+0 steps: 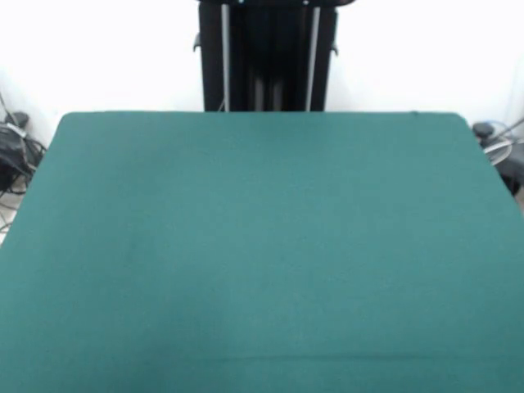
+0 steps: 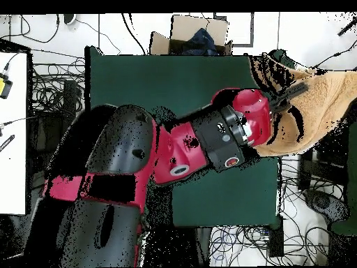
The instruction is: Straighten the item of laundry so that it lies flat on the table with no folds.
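Observation:
The light orange-tan towel [image 2: 317, 105] shows only in the overhead view, bunched and raised at the table's right edge, partly beyond it. My gripper [image 2: 291, 94] reaches out to the right and is buried in the towel's near edge, shut on it; the cloth hangs around it in folds. The red arm [image 2: 209, 139] crosses the green table [image 2: 174, 84]. In the front view the table [image 1: 262, 246] is bare, and neither the towel nor the gripper shows there.
The black pedestal [image 1: 266, 57] stands at the table's far side. A cardboard box [image 2: 192, 35] sits beyond the table's top edge in the overhead view. Cables [image 2: 244, 241] lie on the floor around the table, and a white desk [image 2: 14, 125] stands at the left.

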Motion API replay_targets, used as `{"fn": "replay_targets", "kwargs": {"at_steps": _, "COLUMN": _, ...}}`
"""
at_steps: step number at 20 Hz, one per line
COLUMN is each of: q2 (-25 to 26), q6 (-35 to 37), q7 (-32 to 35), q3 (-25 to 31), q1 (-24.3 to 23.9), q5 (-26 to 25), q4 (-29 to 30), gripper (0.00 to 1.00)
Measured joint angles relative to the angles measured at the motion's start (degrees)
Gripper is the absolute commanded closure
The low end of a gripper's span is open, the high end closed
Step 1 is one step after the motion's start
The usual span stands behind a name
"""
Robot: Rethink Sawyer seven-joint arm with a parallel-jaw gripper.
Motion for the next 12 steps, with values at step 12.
{"fn": "replay_targets", "kwargs": {"at_steps": 12, "q2": -6.7, "q6": -6.2, "q7": -0.1, "q3": 0.1, "q1": 1.4, "q5": 12.6, "q4": 5.6, "gripper": 1.0}}
